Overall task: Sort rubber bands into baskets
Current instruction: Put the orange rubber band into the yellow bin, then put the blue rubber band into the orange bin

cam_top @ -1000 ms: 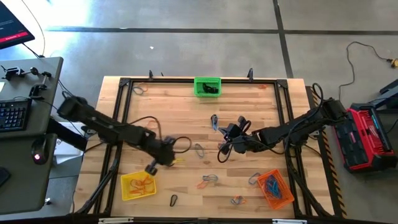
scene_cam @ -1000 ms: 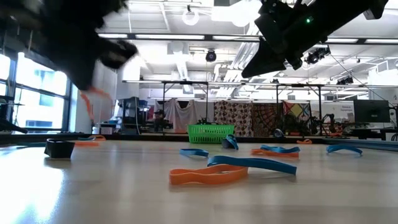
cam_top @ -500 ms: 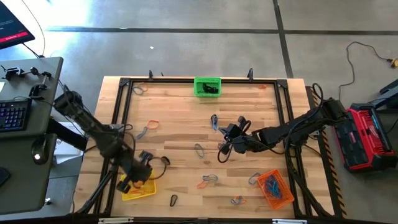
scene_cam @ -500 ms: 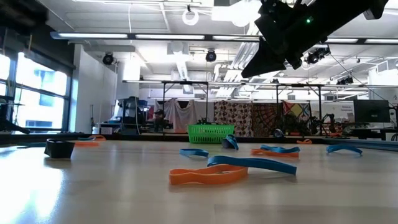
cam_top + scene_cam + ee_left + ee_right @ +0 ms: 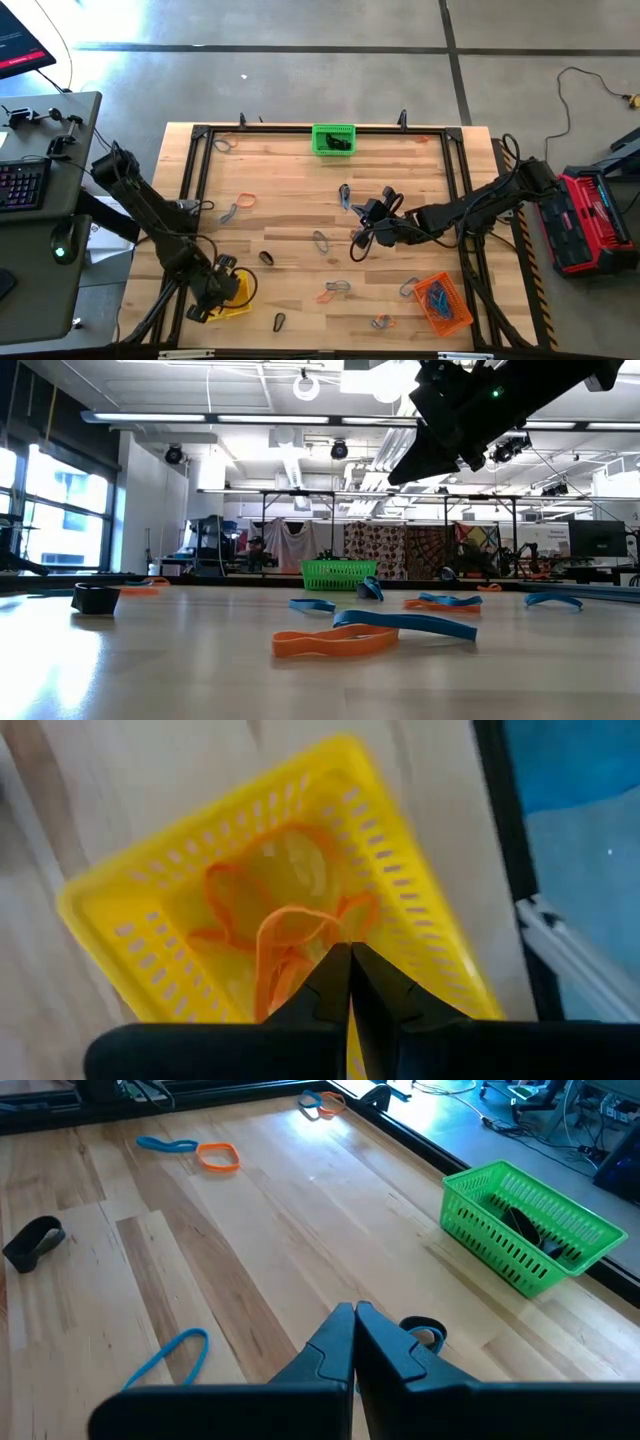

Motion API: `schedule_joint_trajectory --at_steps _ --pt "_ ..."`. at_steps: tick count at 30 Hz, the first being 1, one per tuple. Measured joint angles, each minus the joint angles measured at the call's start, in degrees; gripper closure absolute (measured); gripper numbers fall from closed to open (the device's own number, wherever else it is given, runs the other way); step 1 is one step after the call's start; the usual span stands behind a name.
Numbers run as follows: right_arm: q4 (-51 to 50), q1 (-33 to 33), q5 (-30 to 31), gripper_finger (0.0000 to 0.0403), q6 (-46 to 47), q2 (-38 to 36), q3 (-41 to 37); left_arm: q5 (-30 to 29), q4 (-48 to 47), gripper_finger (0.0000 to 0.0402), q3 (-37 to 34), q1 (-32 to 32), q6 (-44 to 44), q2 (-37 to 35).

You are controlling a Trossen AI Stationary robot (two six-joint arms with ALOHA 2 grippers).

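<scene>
My left gripper (image 5: 207, 298) (image 5: 350, 948) hangs shut over the yellow basket (image 5: 239, 291) (image 5: 130, 910) at the table's near left, with an orange rubber band (image 5: 285, 925) at its fingertips. More orange bands lie in that basket. My right gripper (image 5: 362, 222) (image 5: 354, 1310) hovers shut and holding nothing above the middle of the table. The green basket (image 5: 333, 138) (image 5: 530, 1225) at the far edge holds black bands. The orange basket (image 5: 442, 303) at the near right holds several bands. Loose bands lie on the wood, among them an orange one (image 5: 245, 200) and a black one (image 5: 266, 257). My left gripper pinches the orange rubber band at one spot of its loop (image 5: 335, 932) between its two fingertips. The fingers slant steeply down from above. The loop hangs slack below them over the inside of the yellow basket; whether its lower end rests on the bands there I cannot tell.
A black frame (image 5: 200, 160) runs round the table top. Loose bands lie near the right gripper: blue ones (image 5: 165, 1355) (image 5: 344, 195) and a grey one (image 5: 321, 239). An orange (image 5: 335, 643) and a blue band (image 5: 405, 623) lie close to the low camera. Desk with keyboard (image 5: 25, 185) stands left.
My left gripper has swung from the middle left of the table toward the near left corner, rolling as it went, and now stands over the yellow basket with the orange band. It has gone out of the low view.
</scene>
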Motion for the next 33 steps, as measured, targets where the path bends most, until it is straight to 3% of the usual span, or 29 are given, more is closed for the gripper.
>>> schedule_joint_trajectory --at_steps 12,20,28,33 --pt "-0.03 0.00 0.00 0.0403 0.00 0.00 0.00 3.32 4.35 0.0397 -6.36 0.00 -4.64 0.02" --pt "-0.04 -0.01 0.00 0.0403 0.00 0.00 0.00 1.85 3.67 0.0343 -2.35 0.04 -4.96 0.00" --pt "-0.06 -0.02 0.00 0.0403 -0.02 0.00 -0.02 -3.05 -10.32 0.0281 3.95 3.36 -13.20 -0.31" --pt "-0.06 -0.02 0.00 0.0403 -0.46 0.00 -0.02 -6.27 -16.67 0.0299 4.21 9.22 -11.56 -2.96"
